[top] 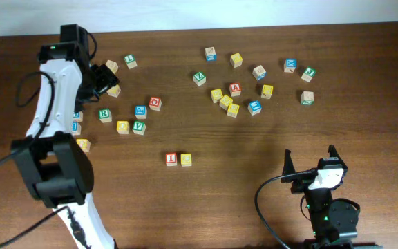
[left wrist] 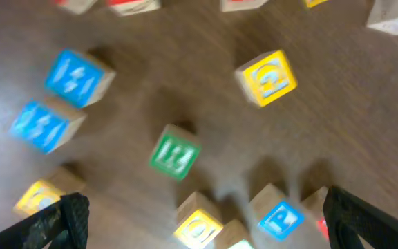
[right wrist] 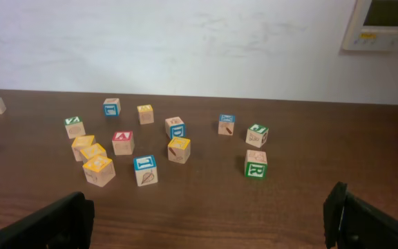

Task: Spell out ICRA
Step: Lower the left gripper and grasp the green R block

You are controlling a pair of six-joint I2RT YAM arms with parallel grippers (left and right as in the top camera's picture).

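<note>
Dark wooden surface (top: 365, 138); left claw (top: 105, 77) wide, empty, above left cluster; right claw (top: 310, 158) wide, empty. Roughly 26 wooden letter cubes: red-faced cube (top: 171, 159) and yellow-faced cube (top: 186, 160) side by side mid-surface, red A cube (top: 235, 88) in right cluster

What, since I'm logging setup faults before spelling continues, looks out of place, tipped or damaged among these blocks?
Nothing stands out. The letter blocks lie scattered at mixed angles, but each sits flat on the table, none visibly stacked or broken. The red block and yellow block at centre front sit side by side.
</note>
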